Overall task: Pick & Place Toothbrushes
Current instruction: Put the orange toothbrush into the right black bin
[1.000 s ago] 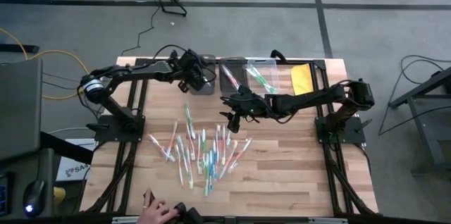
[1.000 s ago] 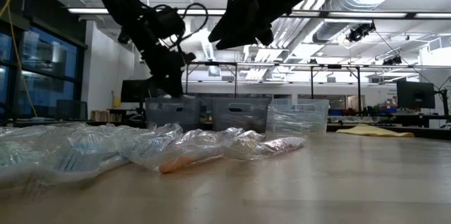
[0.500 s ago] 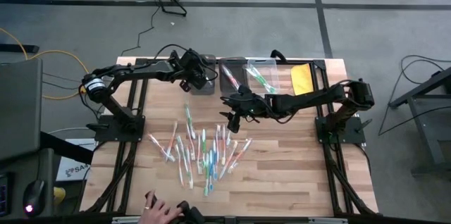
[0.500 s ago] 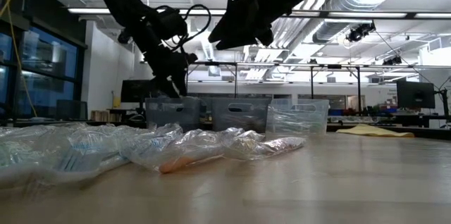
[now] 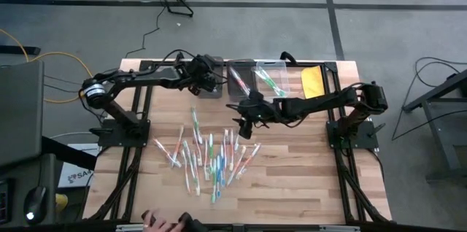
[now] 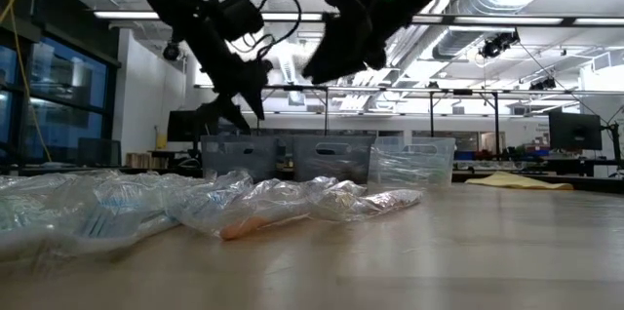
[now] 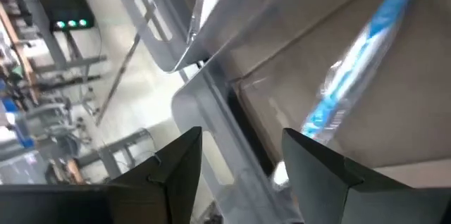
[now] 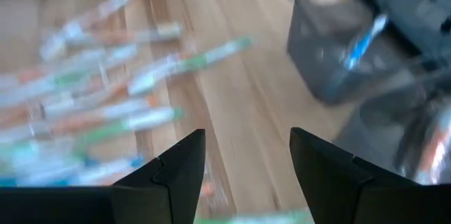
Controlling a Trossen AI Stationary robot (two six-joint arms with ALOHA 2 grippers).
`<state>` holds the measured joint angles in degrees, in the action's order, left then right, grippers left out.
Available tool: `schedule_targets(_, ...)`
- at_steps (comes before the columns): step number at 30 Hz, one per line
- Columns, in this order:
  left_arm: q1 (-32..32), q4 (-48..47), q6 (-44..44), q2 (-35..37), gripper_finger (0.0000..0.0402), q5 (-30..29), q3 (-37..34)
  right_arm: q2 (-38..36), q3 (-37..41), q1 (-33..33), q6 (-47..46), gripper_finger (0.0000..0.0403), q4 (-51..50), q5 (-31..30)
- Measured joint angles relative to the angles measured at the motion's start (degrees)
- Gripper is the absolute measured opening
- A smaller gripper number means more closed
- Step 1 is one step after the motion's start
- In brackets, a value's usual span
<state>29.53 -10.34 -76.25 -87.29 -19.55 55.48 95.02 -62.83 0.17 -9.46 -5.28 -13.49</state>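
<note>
Left claw [image 7: 239, 171] over the left grey bin [image 5: 211, 84] at the far edge of the tabletop [image 5: 306, 181]. Fingers apart, nothing between them. Blue toothbrush [image 7: 356, 65], wrapped in clear film, lying loose in that bin right under the fingers; visible from the right wrist view too. Looks like a release just completed.

Right claw [image 5: 243, 126] hovering by the far end of the toothbrush pile [image 5: 208, 155], between the bins and the pile. Fingers spread, empty.

Pile spread across mid-tabletop, mixed white, green, blue and orange-red handles, many overlapping. Middle bin [image 5: 241, 79] holding an orange-red brush, clear bin [image 5: 271, 77] holding green ones. Seemingly sorted by colour. Yellow flat object [image 5: 312, 81] beside the clear bin, not part of the job.

Advice for the step in hand:
- Lift left claw straight up before swinging back; bin wall close to the fingers, easy to snag or drag the bin.
- Confirm brush fully inside, not leaning on the rim.
- For the next pick, choose an outlying brush at the pile edge, not one crossed by neighbours.
- Align fingers across the handle, grip near the middle; film wrap likely slippery and prone to crumple.
- Keep both arms apart near the bins; paths cross there.
</note>
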Motion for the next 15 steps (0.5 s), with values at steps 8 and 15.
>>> schedule_targets(8, -3.9, -3.8, 24.9, 10.1, 0.0165, 3.0, 0.0, -0.5, 0.0, 2.6, 1.9, 0.02, -14.6, 7.4)
schedule_targets(15, -4.5, -13.1, 42.3, 18.4, 0.0163, 16.4, 0.0, 0.4, 0.0, 7.0, 13.0, 0.0193, -25.1, 13.9)
